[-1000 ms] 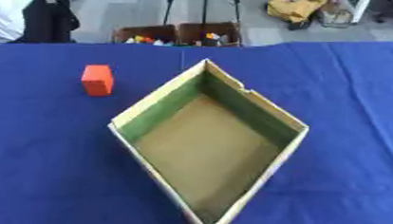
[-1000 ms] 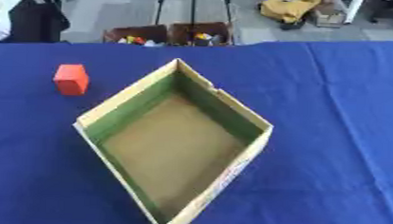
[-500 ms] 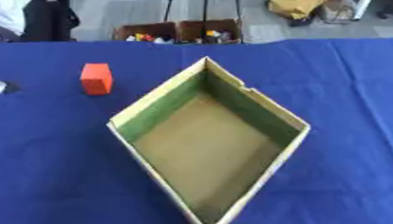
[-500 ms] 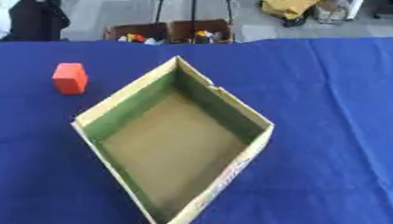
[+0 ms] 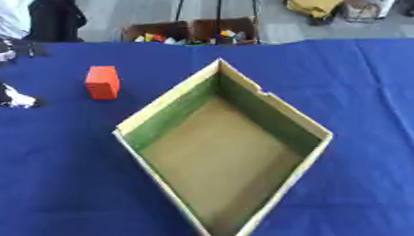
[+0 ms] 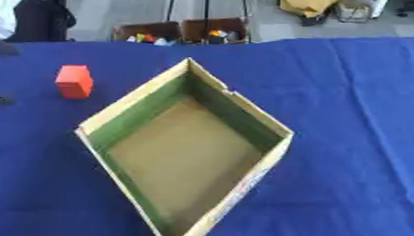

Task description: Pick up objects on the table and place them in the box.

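**Left hand at the table's edge, red block still on the cloth**

At the far left edge, the left hand (image 5: 8,97) comes into view only in part: dark fingers with a pale tip low down, and another dark and silver piece higher up by the same edge. Little of it shows, but the fingers are spread. It holds nothing that can be seen, and it lies apart from the block.

Just to its right, a red block (image 5: 102,82) stands upright on the blue tablecloth (image 5: 369,97), near the far left part of the table. It sits outside the box, near the box's upper left wall but not touching it.

The cardboard box (image 6: 271,130) takes up the middle of the table, turned so one corner points away from the robot. Its inner walls are green, its floor is plain brown, and nothing lies inside it.

The right hand does not show in either view.

Beyond the table's far edge, two open cartons (image 5: 197,29) of small coloured things stand on the floor.
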`<state>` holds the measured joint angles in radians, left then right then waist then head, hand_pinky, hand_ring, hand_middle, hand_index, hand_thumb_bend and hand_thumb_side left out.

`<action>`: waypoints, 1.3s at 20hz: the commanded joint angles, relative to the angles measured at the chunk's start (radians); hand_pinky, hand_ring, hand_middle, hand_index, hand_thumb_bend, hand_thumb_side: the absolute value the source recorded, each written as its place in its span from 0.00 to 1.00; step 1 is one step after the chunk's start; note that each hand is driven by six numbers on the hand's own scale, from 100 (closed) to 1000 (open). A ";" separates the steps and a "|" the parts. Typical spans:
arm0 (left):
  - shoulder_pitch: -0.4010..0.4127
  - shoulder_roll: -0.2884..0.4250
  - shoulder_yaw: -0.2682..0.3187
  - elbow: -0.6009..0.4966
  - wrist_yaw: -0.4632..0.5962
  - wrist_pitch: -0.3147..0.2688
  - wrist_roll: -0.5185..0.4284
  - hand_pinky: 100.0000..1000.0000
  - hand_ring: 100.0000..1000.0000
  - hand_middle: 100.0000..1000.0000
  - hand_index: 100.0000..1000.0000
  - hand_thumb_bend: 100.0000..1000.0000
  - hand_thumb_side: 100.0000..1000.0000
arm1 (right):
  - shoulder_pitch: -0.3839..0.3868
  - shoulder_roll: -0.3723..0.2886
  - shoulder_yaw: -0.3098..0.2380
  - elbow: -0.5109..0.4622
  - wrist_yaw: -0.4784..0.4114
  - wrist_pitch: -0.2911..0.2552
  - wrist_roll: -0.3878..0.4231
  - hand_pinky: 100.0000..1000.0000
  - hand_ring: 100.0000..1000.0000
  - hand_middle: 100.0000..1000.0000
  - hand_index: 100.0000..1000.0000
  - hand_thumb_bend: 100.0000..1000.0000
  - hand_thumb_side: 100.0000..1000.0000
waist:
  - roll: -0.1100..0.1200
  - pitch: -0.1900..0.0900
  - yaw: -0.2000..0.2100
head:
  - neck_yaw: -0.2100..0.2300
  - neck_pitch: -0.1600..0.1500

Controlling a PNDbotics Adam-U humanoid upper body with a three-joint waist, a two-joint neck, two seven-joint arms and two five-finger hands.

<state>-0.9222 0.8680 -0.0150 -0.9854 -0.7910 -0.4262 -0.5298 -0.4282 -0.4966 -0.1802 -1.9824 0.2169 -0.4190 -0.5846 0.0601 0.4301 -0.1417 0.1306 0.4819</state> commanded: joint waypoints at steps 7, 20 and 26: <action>-0.049 0.002 0.007 0.005 -0.055 0.000 0.095 0.77 0.92 0.99 1.00 0.38 0.52 | -0.025 -0.017 -0.001 -0.018 -0.012 -0.005 0.011 0.71 0.66 0.78 0.74 0.00 0.64 | 0.024 0.016 -0.029 | 0.045 -0.033; -0.065 -0.004 0.027 0.040 -0.098 0.049 0.144 0.71 0.87 0.90 1.00 0.23 0.39 | -0.038 -0.014 0.000 -0.018 -0.018 -0.008 0.016 0.71 0.66 0.78 0.74 0.00 0.63 | 0.042 0.051 -0.075 | 0.093 -0.061; -0.069 -0.006 0.031 0.042 -0.069 0.070 0.111 0.65 0.80 0.90 0.99 0.14 0.32 | -0.038 -0.012 -0.001 -0.018 -0.020 -0.005 0.017 0.71 0.66 0.78 0.74 0.00 0.62 | 0.047 0.059 -0.079 | 0.100 -0.068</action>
<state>-0.9695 0.8349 0.0024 -0.9377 -0.8704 -0.3592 -0.4105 -0.4571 -0.4943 -0.1774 -1.9824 0.2031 -0.4245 -0.5704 0.0943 0.4946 -0.2204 0.2270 0.4284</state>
